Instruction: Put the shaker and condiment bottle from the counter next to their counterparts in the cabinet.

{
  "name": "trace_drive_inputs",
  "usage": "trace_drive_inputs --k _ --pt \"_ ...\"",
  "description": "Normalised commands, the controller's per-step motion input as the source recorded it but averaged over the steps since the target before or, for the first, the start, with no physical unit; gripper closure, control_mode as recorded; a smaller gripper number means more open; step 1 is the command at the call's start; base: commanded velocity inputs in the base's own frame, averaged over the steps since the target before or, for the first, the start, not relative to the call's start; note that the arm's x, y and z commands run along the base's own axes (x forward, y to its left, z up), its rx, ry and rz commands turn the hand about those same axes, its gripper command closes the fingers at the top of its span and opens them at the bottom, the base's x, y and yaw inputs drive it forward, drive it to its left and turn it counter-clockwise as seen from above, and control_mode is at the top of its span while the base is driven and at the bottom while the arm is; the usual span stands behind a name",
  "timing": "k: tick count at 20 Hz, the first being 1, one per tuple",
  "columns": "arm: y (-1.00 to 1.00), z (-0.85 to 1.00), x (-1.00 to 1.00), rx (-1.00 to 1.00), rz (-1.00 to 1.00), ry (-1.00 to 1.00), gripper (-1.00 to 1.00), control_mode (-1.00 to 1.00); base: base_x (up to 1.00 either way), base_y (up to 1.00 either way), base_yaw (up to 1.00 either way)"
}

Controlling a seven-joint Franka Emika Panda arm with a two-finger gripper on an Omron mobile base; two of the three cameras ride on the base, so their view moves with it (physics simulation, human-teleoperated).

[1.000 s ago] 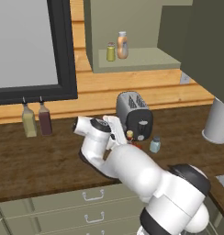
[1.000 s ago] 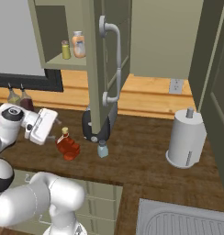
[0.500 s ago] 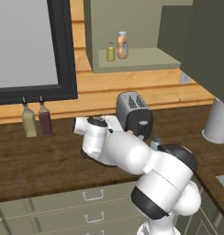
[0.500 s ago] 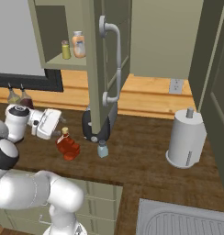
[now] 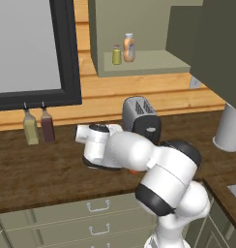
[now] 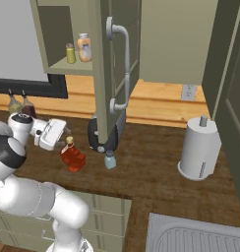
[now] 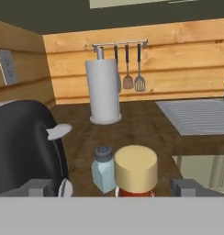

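Arm folded low and reaching sideways — gripper (image 6: 64,139) level, jaws spread wide, the bottle's neck between them.

Open hand (image 6: 63,141) just beside red condiment bottle (image 6: 72,155), shaker (image 6: 109,160) near, on counter (image 6: 156,172).

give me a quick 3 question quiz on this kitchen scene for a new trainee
1. True or false: the gripper is closed on the condiment bottle.
2. Which stands on the cabinet shelf? A) the blue-grey shaker B) the yellow-green shaker and orange bottle C) the paper towel roll
3. Fill in: in the hand view, the bottle's ___ stopper sits between the fingertips.

Key: 1 false, the jaws are open; 2 B; 3 cork.
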Motion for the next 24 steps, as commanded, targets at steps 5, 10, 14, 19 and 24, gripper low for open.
trace_drive_inputs --k 5,10,14,19,24 --pt "-0.03 -0.15 0.0 0.01 0.0 0.0 -1.0 -1.0 0.0 0.0 0.0" --pt "-0.21 -0.21 -0.07 0.01 -0.02 0.0 -1.0 -1.0 0.0 0.0 0.0" --pt "-0.3 -0.23 -0.2 0.0 -0.05 0.0 -1.0 -1.0 0.0 0.0 0.0" --pt "-0.16 -0.08 -0.18 0.03 -0.04 0.0 -1.0 -1.0 0.0 0.0 0.0" --pt "-0.09 -0.09 -0.06 0.05 -0.03 0.0 1.0 -1.0 0.0 0.0 0.0"
